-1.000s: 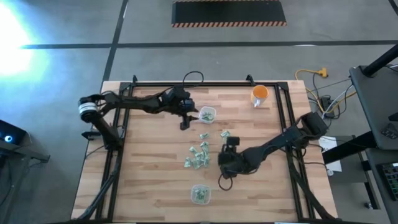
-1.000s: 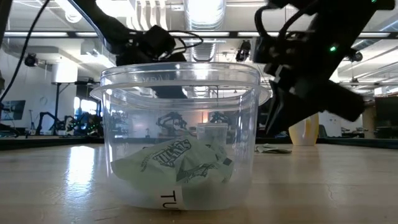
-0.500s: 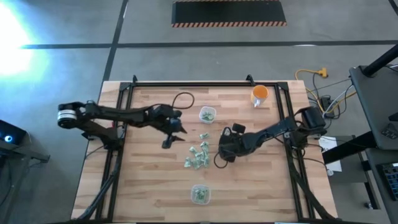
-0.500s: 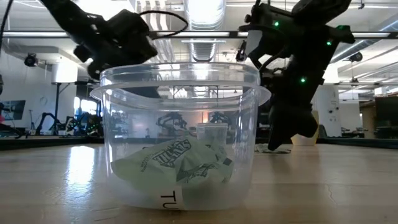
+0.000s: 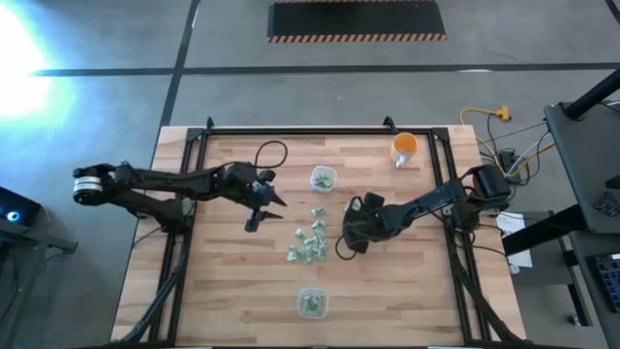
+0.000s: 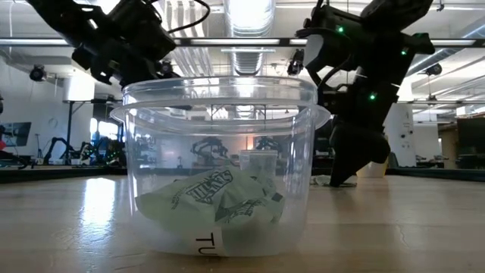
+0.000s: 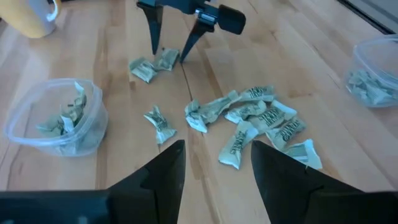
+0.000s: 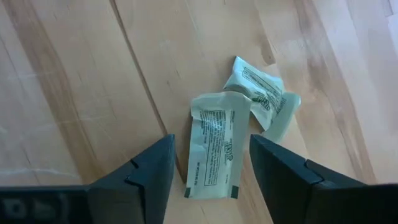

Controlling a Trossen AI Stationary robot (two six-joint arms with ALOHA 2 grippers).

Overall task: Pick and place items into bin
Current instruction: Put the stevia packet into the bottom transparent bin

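Observation:
Several pale green-and-white wrapped items (image 5: 308,242) lie loose on the wooden table. My right gripper (image 8: 211,165) stands open, pointing down, with one finger on either side of a flat item (image 8: 214,143). A second item (image 8: 261,90) lies just beyond it. My left gripper (image 7: 214,163) is open and hangs above the table, left of the item cluster (image 7: 261,124), holding nothing. In the left wrist view my right gripper (image 7: 169,53) shows over those two items (image 7: 152,63). Two clear bins hold items: the far one (image 5: 323,177) and the near one (image 5: 311,302).
An orange cup (image 5: 405,145) stands at the table's far right. The near bin (image 6: 220,167) fills the low view, with both arms behind it. A black frame rail (image 5: 291,131) runs along the far edge. Bare wood (image 5: 232,281) lies near left.
My left gripper has drawn back from the far bin toward the table's left and near edges. My right gripper has gone from beside the item cluster toward the far edge and now stands over two items right of the cluster.

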